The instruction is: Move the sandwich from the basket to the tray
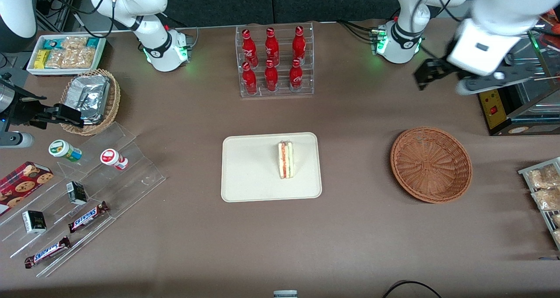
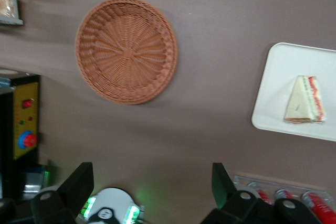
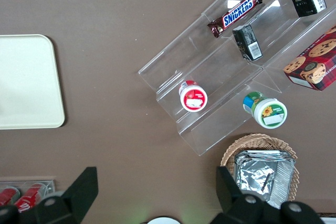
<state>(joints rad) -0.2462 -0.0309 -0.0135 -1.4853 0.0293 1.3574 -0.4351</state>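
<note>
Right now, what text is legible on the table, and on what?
"SNICKERS": chocolate bar on the clear stepped stand.
"SNICKERS": two bars on that stand, front view.
Red bottles: white script, unreadable.
Cookie box, small cartons: print unreadable.
Sandwich, tray, basket, open gripper above the table: none.

Woven wicker basket point(image 1: 431, 164), smooth matt tray point(image 1: 253, 180), matt black gripper point(image 2: 152, 184) above matt brown table point(image 1: 350, 236).

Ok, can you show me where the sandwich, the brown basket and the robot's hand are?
sandwich point(image 1: 285, 159): front view, on its striped cut edge, lying on the tray.
basket point(image 1: 431, 163): front view, on its woven floor.
gripper point(image 2: 149, 187): left wrist view, midway between its open fingers, high above the table, holding nothing.
</note>
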